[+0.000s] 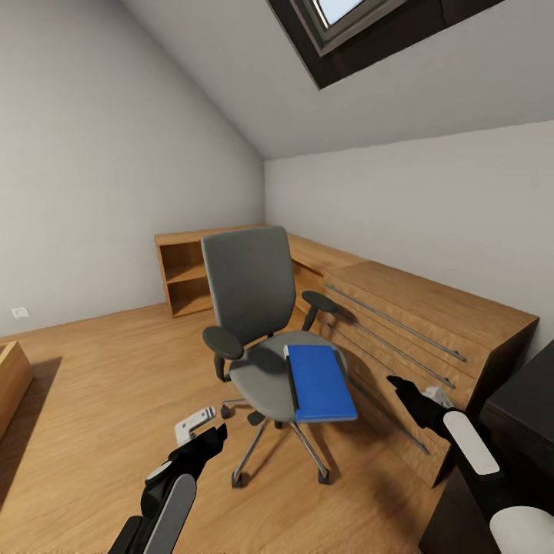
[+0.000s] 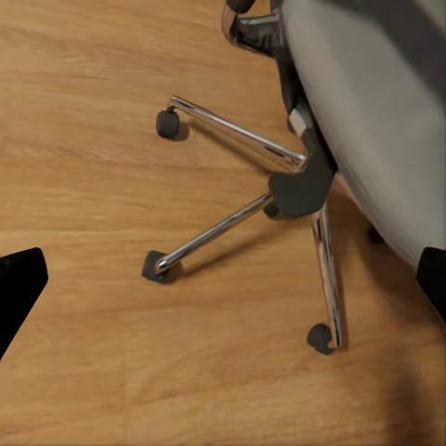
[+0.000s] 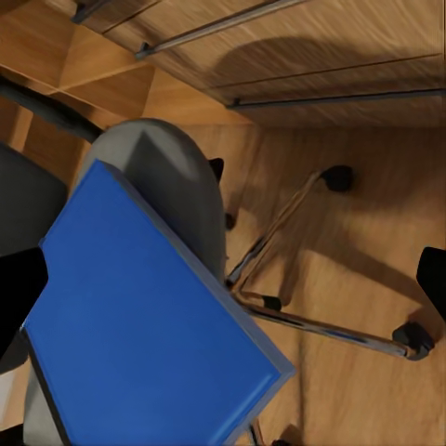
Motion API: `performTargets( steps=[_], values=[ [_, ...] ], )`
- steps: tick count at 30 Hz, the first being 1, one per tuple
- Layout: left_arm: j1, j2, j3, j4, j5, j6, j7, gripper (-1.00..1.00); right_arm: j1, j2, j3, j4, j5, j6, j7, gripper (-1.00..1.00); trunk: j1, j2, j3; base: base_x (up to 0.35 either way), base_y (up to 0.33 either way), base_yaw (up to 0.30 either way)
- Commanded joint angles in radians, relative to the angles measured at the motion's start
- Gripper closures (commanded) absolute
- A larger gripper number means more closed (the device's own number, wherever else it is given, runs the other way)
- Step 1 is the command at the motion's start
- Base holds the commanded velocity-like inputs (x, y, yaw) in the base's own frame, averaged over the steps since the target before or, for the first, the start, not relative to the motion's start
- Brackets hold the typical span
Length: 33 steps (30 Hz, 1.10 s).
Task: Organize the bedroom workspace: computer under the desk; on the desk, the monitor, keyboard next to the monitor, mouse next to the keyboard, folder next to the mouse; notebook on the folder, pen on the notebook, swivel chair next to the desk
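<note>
Lying flat on the chair seat, the folder overhangs its front edge above the wooden floor, beside a wooden cabinet. Left gripper and right gripper both hang apart, empty.

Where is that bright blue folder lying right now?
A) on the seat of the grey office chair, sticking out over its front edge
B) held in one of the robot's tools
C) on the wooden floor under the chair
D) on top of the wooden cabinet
A: the blue folder lies flat on the swivel chair seat, its near corner overhanging the front edge, with neither tool touching it.
</note>
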Motion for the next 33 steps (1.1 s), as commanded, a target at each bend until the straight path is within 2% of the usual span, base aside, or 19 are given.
performTargets(
  steps=[1, 11, 12, 16, 33],
  values=[
    [-0.001, 0.000, -0.001, -0.002, 0.009, 0.002, 0.009, -1.00, 0.000, 0.000, -0.001, -0.002, -0.010, 0.003, -0.008, -1.00, 0.004, -0.008, -0.004, 0.000, 0.000, 0.000],
    [-0.001, 0.000, -0.001, -0.002, 0.009, 0.002, 0.009, -1.00, 0.000, 0.002, -0.001, -0.002, -0.012, 0.003, -0.008, -1.00, 0.042, -0.078, -0.036, 0.000, 0.000, 0.000],
    [-0.001, 0.000, -0.001, -0.001, 0.009, 0.002, 0.009, -1.00, 0.000, 0.012, -0.001, -0.002, -0.011, 0.003, -0.008, -1.00, 0.046, -0.085, -0.039, 0.000, 0.000, 0.000],
    [-0.001, -0.001, -0.001, 0.000, 0.009, 0.002, 0.009, -1.00, 0.000, 0.022, -0.001, -0.002, -0.009, 0.002, -0.008, -1.00, 0.061, -0.113, -0.051, 0.000, 0.000, 0.000],
    [-0.001, -0.001, -0.003, 0.001, 0.009, 0.002, 0.009, -1.00, 0.000, 0.023, -0.001, 0.006, -0.007, 0.001, -0.004, -1.00, 0.126, -0.232, -0.105, 0.000, 0.000, 0.000]
  ],
)
